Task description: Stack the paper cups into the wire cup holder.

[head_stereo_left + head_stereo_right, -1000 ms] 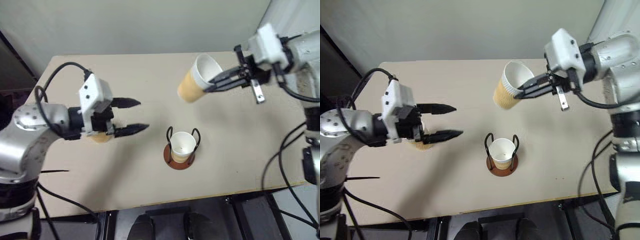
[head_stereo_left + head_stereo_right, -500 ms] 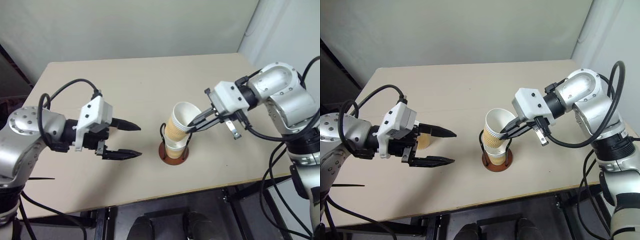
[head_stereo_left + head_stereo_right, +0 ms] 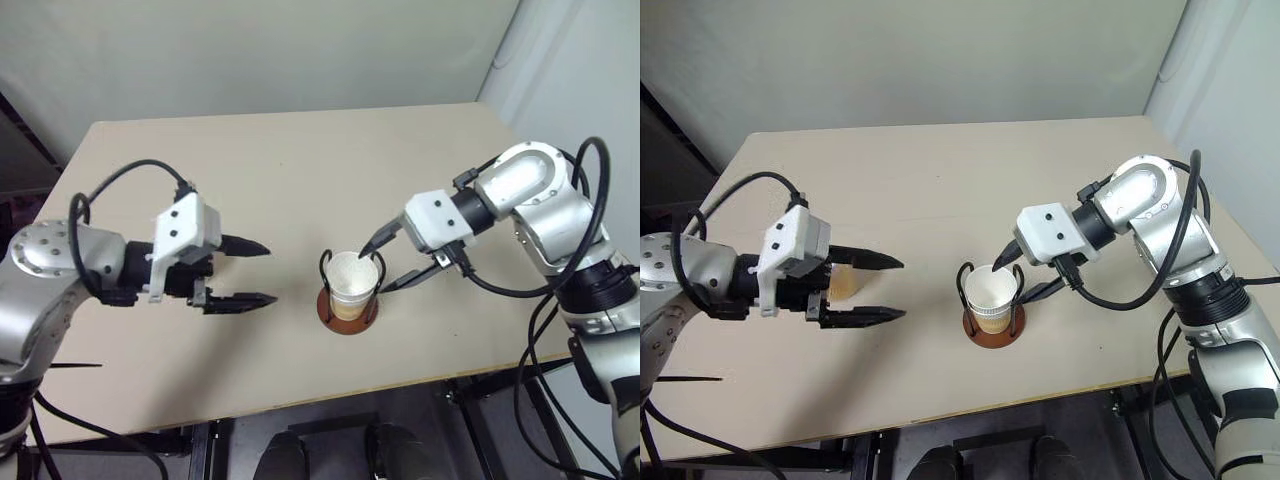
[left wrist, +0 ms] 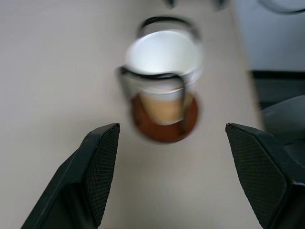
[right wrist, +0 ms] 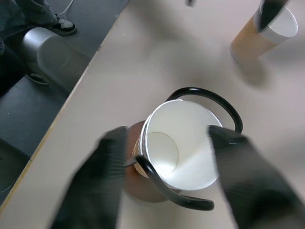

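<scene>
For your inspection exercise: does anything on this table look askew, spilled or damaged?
Nothing stands out. The nested pale tan paper cups sit upright inside the black-wire cup holder, and a third tan paper cup stands upright on the beige table.

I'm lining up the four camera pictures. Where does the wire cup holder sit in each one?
Left eye view: wire cup holder low centre, beside the right gripper.
Right eye view: low centre.
Left wrist view: upper middle, past the left gripper.
Right wrist view: centre.
Shared landmark: the nested paper cups standing in it.
</scene>
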{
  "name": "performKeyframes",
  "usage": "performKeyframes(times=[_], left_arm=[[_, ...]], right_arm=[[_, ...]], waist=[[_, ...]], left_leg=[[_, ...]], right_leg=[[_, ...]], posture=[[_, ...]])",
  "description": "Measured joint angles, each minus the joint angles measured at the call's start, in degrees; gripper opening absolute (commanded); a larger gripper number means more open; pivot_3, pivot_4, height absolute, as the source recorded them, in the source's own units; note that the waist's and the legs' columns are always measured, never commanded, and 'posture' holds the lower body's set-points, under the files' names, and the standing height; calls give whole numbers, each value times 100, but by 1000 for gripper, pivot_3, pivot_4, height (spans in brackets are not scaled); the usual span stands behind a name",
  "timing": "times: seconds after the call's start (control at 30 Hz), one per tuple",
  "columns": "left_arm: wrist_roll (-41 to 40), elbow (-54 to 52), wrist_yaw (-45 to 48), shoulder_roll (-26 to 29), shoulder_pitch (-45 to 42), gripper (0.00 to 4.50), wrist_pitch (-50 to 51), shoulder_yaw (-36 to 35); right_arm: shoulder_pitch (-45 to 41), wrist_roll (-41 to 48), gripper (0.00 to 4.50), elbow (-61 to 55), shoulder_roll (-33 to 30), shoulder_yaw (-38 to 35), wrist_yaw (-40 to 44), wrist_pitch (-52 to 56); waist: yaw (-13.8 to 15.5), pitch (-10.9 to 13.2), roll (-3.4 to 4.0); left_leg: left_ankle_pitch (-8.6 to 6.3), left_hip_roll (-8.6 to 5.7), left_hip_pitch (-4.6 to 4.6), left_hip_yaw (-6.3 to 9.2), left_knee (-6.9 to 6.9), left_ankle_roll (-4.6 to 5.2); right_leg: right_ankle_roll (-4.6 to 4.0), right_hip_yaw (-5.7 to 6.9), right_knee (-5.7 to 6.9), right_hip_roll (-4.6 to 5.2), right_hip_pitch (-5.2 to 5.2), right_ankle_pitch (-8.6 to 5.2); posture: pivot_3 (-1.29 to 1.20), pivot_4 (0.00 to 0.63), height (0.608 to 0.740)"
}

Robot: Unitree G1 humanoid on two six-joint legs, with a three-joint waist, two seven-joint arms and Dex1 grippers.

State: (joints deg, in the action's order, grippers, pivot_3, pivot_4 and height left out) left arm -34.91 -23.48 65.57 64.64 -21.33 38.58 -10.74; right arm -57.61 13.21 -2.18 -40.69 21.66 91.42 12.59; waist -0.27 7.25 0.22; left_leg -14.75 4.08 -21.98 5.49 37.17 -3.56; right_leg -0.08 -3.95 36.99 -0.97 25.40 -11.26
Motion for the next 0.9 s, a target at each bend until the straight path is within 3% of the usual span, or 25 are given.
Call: performKeyframes(times=[0.03,0.17,0.23,0.3,0.47,0.77,0.9], left_arm=[[98,94,-18,68,0,3827,-54,-40],[577,738,328,838,329,3827,-455,-502],[952,1083,553,1227,620,3827,-820,-679],[1326,1497,672,1388,749,3827,-1194,-625],[1967,2206,676,1373,349,3827,-1828,158],[2781,3062,708,784,-497,3827,-2443,1288],[2986,3304,756,676,-584,2501,-2605,1419]], right_arm=[[-10,11,4136,84,36,-29,-56,4],[-425,892,4136,889,681,-1152,-940,928],[-678,1383,4136,811,871,-1705,-1336,1444],[-669,1513,4136,450,1073,-1789,-1586,1636],[-332,1422,4136,98,1529,-1316,-2021,1778],[-253,1410,4136,-250,1433,-1240,-2279,1916],[-213,1433,4182,-330,1338,-1242,-2335,2019]], waist=[[0,0,0],[-13,1,1],[-8,-3,-1],[-11,-8,-7],[-2,-11,-13],[4,-13,-16],[1,-13,-16]], left_leg=[[0,1,1,4,1,0],[2,2,-4,-2,-7,-1],[2,2,7,1,-18,1],[-8,6,10,11,-19,6],[-18,24,-13,18,-9,-4],[-30,27,-31,19,-9,-6],[-32,41,-33,17,-9,-7]], right_leg=[[0,-1,2,0,0,0],[-2,-46,4,-15,32,3],[-8,-53,5,-25,29,-1],[-16,-54,5,-36,31,-6],[-20,-55,8,-43,58,-1],[-16,-55,5,-45,77,9],[6,-56,5,-58,80,22]], posture=[[0,150,740],[0,150,740],[0,150,740],[0,150,740],[0,150,740],[0,150,740],[0,150,740]])
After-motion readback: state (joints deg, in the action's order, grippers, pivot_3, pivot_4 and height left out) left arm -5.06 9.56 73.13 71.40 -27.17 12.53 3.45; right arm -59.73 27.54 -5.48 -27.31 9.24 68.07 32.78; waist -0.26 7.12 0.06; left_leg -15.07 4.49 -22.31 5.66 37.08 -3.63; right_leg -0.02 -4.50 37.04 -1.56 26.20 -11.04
